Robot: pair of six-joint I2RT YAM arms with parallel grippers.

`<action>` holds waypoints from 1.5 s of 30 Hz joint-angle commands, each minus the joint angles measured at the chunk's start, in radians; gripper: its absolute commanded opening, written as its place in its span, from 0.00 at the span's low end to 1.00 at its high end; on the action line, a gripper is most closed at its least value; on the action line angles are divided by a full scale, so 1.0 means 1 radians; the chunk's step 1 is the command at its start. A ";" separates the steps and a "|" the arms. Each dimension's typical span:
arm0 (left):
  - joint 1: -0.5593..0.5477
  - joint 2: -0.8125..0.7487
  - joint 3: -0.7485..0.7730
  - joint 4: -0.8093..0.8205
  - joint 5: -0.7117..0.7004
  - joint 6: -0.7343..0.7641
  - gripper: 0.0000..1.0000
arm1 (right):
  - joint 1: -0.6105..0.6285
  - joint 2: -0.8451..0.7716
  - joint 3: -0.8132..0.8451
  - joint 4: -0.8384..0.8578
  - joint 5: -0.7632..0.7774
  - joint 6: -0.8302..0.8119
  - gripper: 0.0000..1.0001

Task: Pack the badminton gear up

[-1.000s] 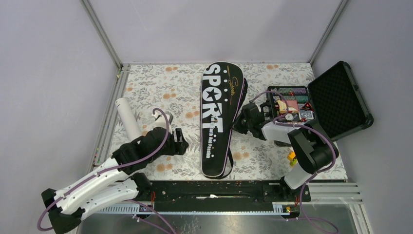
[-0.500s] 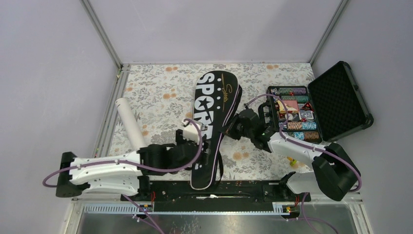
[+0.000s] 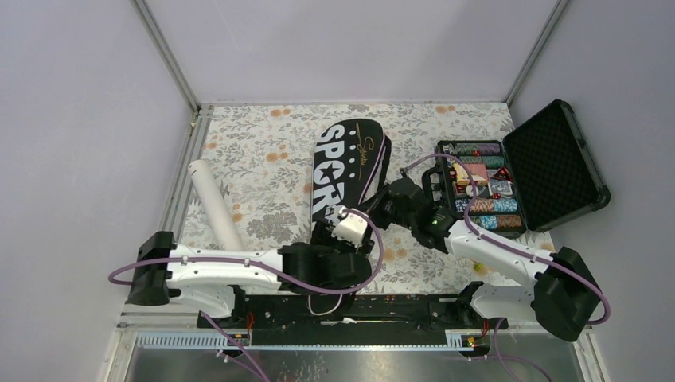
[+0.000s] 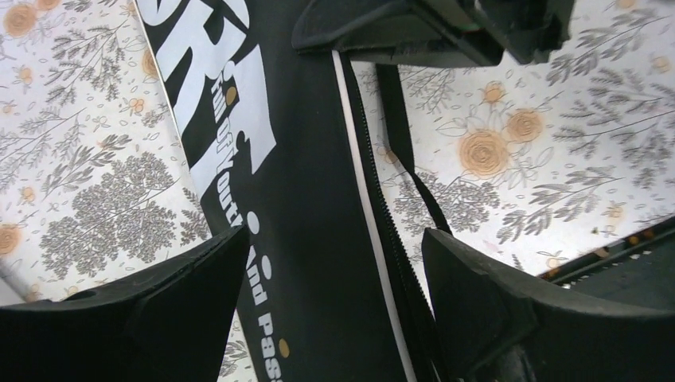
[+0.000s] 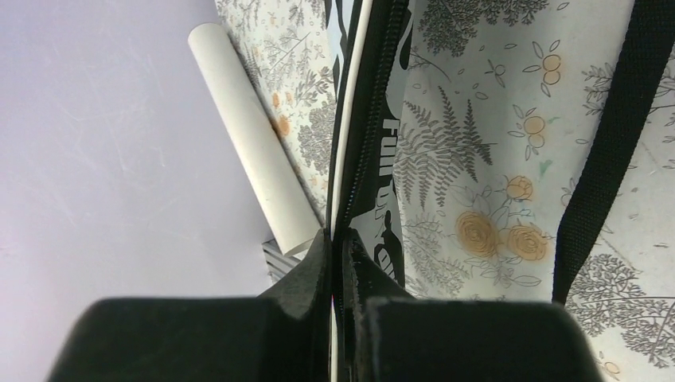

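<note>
The long black "SPORT" racket bag [image 3: 346,171] lies slanted on the flowered table; it also shows in the left wrist view [image 4: 310,207] and the right wrist view [image 5: 374,103]. My right gripper [image 3: 380,208] is shut on the bag's zipped right edge [image 5: 344,239] and holds it up on edge. My left gripper [image 3: 338,243] is open, its fingers [image 4: 183,294] spread on either side of the bag's narrow lower part [image 4: 334,318]. The white cardboard tube [image 3: 213,203] lies at the left, also in the right wrist view [image 5: 255,143]. Rackets and shuttlecock are out of view.
A black hard case [image 3: 557,163] stands open at the right with coloured poker chips [image 3: 481,187] inside. A small yellow and red thing [image 3: 477,267] lies near the right arm's base. The bag's black strap [image 5: 613,135] trails over the table. Metal frame posts line the table's edges.
My left arm has swung right from beside the tube to the bag's lower part. My right gripper has pulled the bag's edge left and tilted the bag.
</note>
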 commanded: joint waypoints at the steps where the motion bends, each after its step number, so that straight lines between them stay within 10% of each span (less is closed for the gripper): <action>1: -0.007 0.067 0.069 -0.032 -0.077 -0.022 0.86 | 0.015 -0.061 0.048 0.075 0.031 0.069 0.00; 5: -0.014 0.132 0.130 -0.107 -0.114 -0.040 0.74 | 0.017 -0.078 0.048 0.070 0.021 0.066 0.00; 13: -0.054 0.116 0.157 -0.208 -0.166 -0.095 0.02 | 0.017 -0.118 -0.005 0.150 -0.009 -0.012 0.12; 21: -0.054 -0.132 0.044 -0.124 -0.013 -0.087 0.00 | 0.016 -0.242 0.005 0.004 0.090 -0.294 0.70; 32: -0.054 -0.468 -0.062 -0.115 0.123 -0.131 0.00 | -0.035 -0.503 -0.053 -0.149 0.444 -0.803 0.75; 45: -0.054 -0.682 -0.101 -0.202 0.260 -0.173 0.00 | -0.344 -0.375 -0.149 0.037 -0.067 -0.689 0.84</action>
